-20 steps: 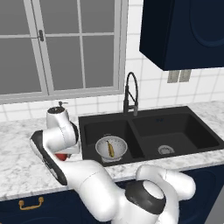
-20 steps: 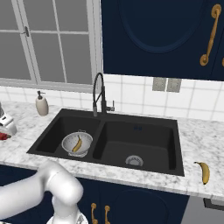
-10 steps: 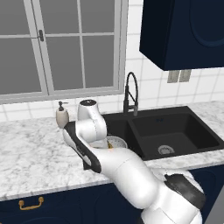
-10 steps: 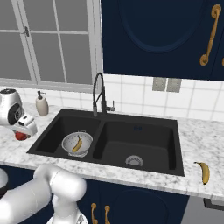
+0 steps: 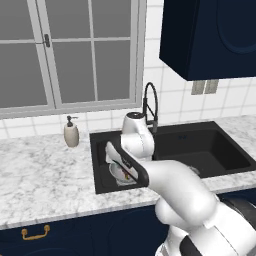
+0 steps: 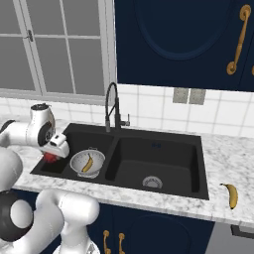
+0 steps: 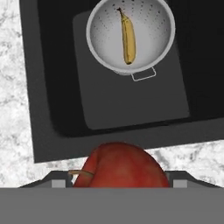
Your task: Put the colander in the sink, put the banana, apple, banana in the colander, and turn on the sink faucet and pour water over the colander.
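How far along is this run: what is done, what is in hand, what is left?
Done: the colander sits in the sink's left basin with one banana inside. In hand: the gripper carries the apple above the sink's left edge. Left: drop the apple in, fetch the second banana from the right counter, turn on the faucet; no water runs.

From the left base view you look forward and down across the counter (image 5: 40,180) from behind the arm's left side, at middling range. The right base view faces the same way from the arm's right. Both share the sink (image 5: 225,150) (image 6: 163,154) and faucet (image 5: 150,107) (image 6: 113,106). The hand view looks nearly straight down, close over the sink's (image 7: 109,113) edge, onto the colander (image 7: 131,37).
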You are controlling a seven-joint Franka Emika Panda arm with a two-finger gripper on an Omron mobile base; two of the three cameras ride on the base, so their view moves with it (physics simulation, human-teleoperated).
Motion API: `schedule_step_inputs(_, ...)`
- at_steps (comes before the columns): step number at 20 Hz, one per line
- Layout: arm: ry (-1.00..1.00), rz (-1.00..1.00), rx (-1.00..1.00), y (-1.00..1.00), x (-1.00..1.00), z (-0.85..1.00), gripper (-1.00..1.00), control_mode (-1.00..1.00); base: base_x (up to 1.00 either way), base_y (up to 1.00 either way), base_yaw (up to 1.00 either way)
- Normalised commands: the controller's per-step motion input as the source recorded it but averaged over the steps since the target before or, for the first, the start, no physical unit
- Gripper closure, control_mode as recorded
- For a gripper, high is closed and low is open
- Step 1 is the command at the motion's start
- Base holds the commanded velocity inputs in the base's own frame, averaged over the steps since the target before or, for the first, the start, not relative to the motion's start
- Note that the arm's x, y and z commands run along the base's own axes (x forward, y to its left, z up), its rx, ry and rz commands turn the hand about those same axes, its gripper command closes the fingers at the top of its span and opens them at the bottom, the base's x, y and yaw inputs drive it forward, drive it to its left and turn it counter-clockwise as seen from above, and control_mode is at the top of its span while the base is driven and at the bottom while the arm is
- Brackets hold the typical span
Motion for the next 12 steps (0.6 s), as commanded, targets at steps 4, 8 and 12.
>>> schedule_step_inputs(4,0.00,-0.15,-0.06,-0.78,0.57,-0.29,1.00,-1.00,0.00,0.00,0.00)
schedule_step_inputs(8,0.00,-0.15,-0.16,-0.38,0.72,-0.46,1.00,-1.00,0.00,0.00,0.00)
schedule_step_inputs(12,-0.01,-0.13,-0.20,0.13,0.62,-0.39,1.00,-1.00,0.00,0.00,0.00)
